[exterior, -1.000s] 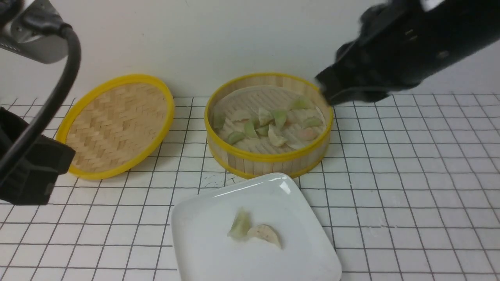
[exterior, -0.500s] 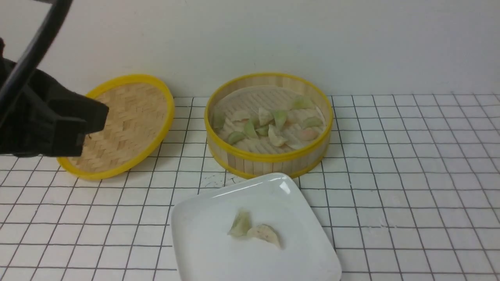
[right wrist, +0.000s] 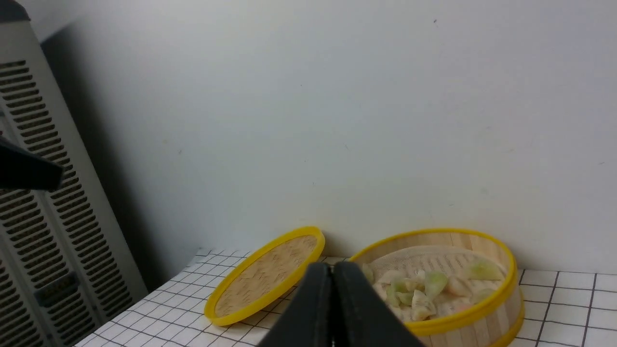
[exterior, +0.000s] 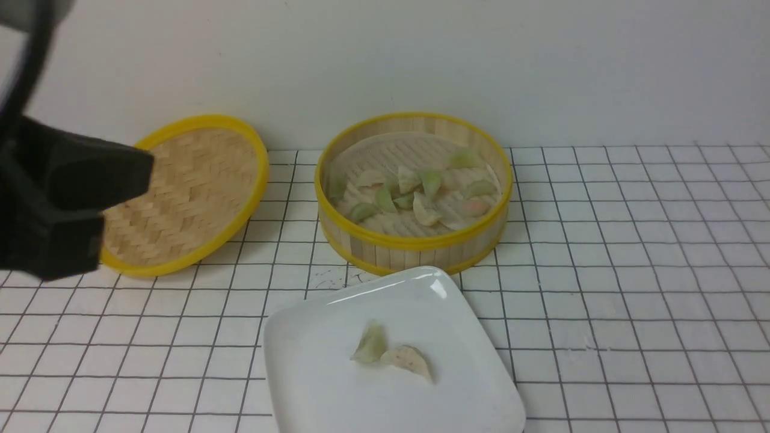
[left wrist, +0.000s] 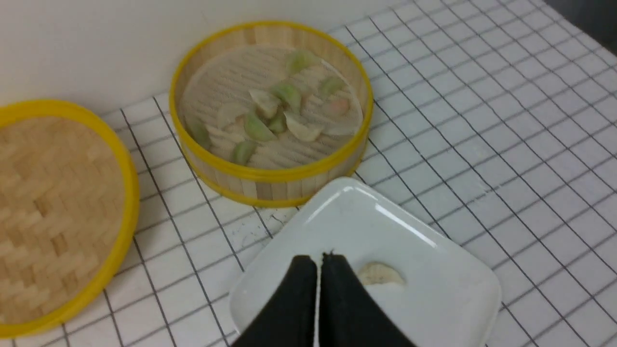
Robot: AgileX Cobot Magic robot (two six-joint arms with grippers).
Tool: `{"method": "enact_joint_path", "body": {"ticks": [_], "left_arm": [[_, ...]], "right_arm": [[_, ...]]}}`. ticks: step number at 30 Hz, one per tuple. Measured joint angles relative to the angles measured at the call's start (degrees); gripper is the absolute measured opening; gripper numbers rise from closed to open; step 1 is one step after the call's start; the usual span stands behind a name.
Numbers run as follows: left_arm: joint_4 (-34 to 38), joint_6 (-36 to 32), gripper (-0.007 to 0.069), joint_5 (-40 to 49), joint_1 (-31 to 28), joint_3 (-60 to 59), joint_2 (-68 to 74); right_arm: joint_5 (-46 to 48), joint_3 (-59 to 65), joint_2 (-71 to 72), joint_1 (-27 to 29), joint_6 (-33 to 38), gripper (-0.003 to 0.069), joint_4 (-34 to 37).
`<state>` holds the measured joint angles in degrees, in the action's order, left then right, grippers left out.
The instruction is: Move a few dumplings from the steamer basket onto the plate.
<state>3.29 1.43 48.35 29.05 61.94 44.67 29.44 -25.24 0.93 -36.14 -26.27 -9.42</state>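
Note:
The steamer basket (exterior: pixel 415 243) stands at the back middle and holds several green, cream and pink dumplings (exterior: pixel 424 207). The white plate (exterior: pixel 313 373) lies in front of it with a green dumpling (exterior: pixel 370 344) and a cream dumpling (exterior: pixel 409 361) on it. My left arm (exterior: pixel 60 204) hangs at the left, in front of the lid. My left gripper (left wrist: pixel 318 260) is shut and empty high up, well left of the plate (left wrist: pixel 434 289). My right gripper (right wrist: pixel 332 266) is shut and empty, high up, facing the basket (right wrist: pixel 462 320); it is out of the front view.
The flat woven yellow-rimmed lid (exterior: pixel 192 186) lies left of the basket near the wall. The white grid-lined table (exterior: pixel 631 270) stretches to the right. A grey vented unit (right wrist: pixel 38 217) stands beyond the table's left end.
My right arm, which hung over the basket's right rim, has pulled up out of the front view. My left arm has risen in front of the lid. Dumplings and plate have not moved.

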Motion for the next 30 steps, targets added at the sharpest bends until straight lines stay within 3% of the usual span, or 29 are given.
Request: {"method": "enact_joint_path", "body": {"ticks": [8,25,29,30], "left_arm": [[-1.65,2.75,-0.0006,-12.71,0.00,-16.91,-18.38],[-2.82,2.28,-0.0006,-11.60,0.00,-24.55,-25.26],[-3.29,0.79,-0.0006,-16.17,-3.43,-28.35,-28.34],[-3.29,-0.22,-0.0006,-19.02,-6.54,-31.61,-30.94]], "right_arm": [[-0.17,0.00,0.00,0.00,0.11,-0.0015,-0.33],[-0.17,0.00,0.00,0.00,0.11,-0.0015,-0.59],[-0.17,0.00,0.00,0.00,0.11,-0.0015,-0.64],[-0.17,0.00,0.00,0.00,0.11,-0.0015,-0.65]]}}
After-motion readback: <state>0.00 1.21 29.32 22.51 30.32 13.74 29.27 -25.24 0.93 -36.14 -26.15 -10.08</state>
